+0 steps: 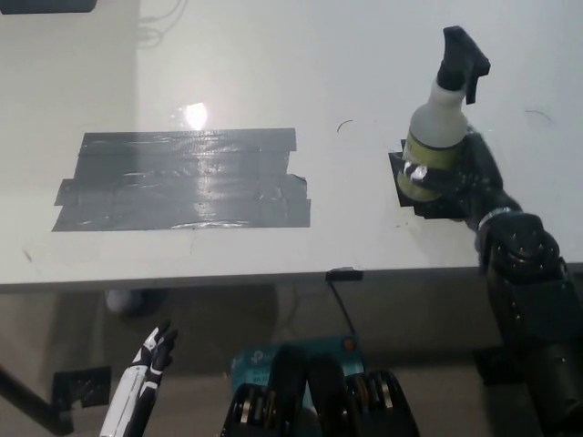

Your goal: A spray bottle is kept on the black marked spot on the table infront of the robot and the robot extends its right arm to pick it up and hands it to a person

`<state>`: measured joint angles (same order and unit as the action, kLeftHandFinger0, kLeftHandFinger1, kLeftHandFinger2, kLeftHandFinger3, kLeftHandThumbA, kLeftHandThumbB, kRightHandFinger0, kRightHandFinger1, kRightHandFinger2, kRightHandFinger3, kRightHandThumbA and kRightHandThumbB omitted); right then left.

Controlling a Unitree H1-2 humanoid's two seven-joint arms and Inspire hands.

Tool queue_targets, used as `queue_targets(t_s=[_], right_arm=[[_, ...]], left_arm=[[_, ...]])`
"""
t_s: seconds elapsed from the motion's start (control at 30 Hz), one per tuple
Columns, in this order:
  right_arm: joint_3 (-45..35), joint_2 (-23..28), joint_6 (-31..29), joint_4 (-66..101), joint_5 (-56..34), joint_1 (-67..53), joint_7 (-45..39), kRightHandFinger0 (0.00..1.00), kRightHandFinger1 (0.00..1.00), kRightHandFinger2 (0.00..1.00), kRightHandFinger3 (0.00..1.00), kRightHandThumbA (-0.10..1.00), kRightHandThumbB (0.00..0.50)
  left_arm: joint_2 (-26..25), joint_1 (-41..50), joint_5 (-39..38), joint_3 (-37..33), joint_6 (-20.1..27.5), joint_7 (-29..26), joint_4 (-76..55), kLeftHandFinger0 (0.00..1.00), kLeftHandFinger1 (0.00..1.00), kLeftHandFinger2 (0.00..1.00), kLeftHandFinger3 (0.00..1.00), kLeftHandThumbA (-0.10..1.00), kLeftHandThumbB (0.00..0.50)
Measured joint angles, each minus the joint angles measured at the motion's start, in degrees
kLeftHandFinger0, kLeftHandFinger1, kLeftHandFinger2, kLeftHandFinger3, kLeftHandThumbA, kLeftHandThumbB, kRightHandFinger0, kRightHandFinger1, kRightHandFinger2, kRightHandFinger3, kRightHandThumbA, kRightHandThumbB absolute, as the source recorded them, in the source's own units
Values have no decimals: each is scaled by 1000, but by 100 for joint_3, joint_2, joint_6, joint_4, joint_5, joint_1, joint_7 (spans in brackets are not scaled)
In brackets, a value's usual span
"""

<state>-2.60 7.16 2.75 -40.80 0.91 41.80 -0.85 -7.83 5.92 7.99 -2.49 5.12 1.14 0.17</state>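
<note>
1. Hanging low at the near left, the white left hand (144, 375) is resting, its fingers loosely apart and holding nothing.
2. The black right hand (455, 173) is wrapping the spray bottle (432, 138), which is standing on the black marked spot (412, 198) at the table's (273, 55) right.
3. Next, I judge, comes lifting it straight up.

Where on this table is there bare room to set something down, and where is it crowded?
Bare white table runs along the far edge, and between the grey tape patch and the spray bottle. The right end is crowded: the right hand wraps the bottle over the black marked spot. The left hand hangs below the table.
</note>
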Motion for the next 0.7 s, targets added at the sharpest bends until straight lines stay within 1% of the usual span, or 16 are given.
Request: queue_targets(t_s=[0.03,0.07,0.1,0.13,0.17,0.2,0.23,0.3,0.33,0.4,0.43,0.47,0.5,0.57,0.63,0.7], right_arm=[[28,7,0,-53,12,-1,4,715,804,962,1000,332,328],[53,12,7,-71,24,0,8,474,649,825,943,238,327],[96,17,19,-116,56,3,34,253,426,563,666,124,315],[119,21,16,-147,88,10,64,60,364,598,633,31,316],[138,28,-4,-218,138,40,153,30,369,629,625,6,304],[145,40,-17,-253,163,59,204,8,390,690,674,-36,272],[161,61,-67,-336,224,90,299,33,428,726,705,-66,254],[168,86,-160,-405,286,98,451,160,565,845,798,-100,216],[168,86,-228,-439,317,96,548,167,575,856,803,-100,194],[169,75,-311,-466,364,95,676,179,583,869,826,-100,171],[173,72,-374,-464,398,90,742,161,565,842,826,-100,160],[176,62,-423,-457,418,82,791,154,560,835,824,-100,150],[175,54,-457,-435,432,72,818,155,564,842,827,-100,141],[157,8,-484,-306,457,10,921,153,563,846,832,-100,133],[131,-29,-482,-175,459,-76,994,177,587,880,879,-100,113],[125,-57,-426,129,471,-231,1024,166,578,879,891,-100,115]], left_arm=[[0,-2,-2,1,0,0,0,1000,1000,1000,1000,1000,232],[-1,0,-3,0,0,0,-1,1000,1000,1000,1000,1000,237],[0,12,-3,-1,1,0,-7,1000,1000,1000,1000,1000,238],[0,24,-3,-4,1,0,-8,1000,1000,1000,1000,1000,237],[0,52,-1,-7,1,0,-12,1000,1000,1000,1000,1000,234],[-1,66,-1,-8,2,0,-16,1000,1000,1000,1000,1000,237],[-1,98,-1,-9,5,0,-18,1000,1000,1000,1000,1000,239],[-1,124,-1,-11,8,0,-19,1000,1000,1000,1000,1000,238],[-2,131,-1,-9,8,0,-18,1000,1000,1000,1000,1000,237],[0,128,-2,-10,8,0,-19,1000,1000,1000,1000,1000,231],[0,124,-3,-11,7,0,-19,1000,1000,1000,1000,1000,225],[-1,121,-6,-10,8,0,-19,1000,1000,1000,1000,1000,236],[-1,119,-8,-9,8,0,-19,1000,1000,1000,1000,1000,234],[-3,118,-10,-9,10,0,-18,1000,1000,1000,1000,1000,228],[-5,117,-10,-10,12,0,-18,1000,1000,1000,1000,1000,221],[-5,116,-9,-10,25,0,-16,1000,1000,1000,1000,1000,224]])
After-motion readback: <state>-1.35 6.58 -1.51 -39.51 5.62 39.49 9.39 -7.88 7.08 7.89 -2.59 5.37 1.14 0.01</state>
